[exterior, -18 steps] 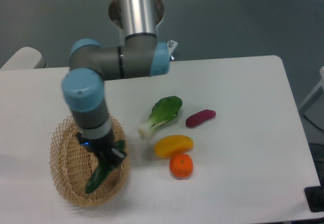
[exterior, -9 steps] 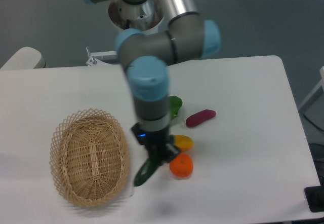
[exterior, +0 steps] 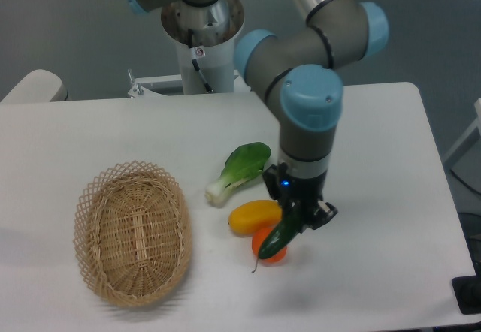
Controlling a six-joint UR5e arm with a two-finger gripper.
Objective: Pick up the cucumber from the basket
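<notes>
Camera view: we find the claw [exterior: 299,223] clenched on the cucumber [exterior: 278,238], now carried clear of the basket [exterior: 132,231], apparently lifted; pickup achieved.

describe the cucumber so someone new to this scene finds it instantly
Start at the white table and follow the grey-and-blue arm down to its end effector, right of the wicker basket. The cucumber hangs tilted in its grip, in front of the orange fruit. It is the only slim, dark green, smooth piece; the nearby bok choy is leafy with a white stem.
</notes>
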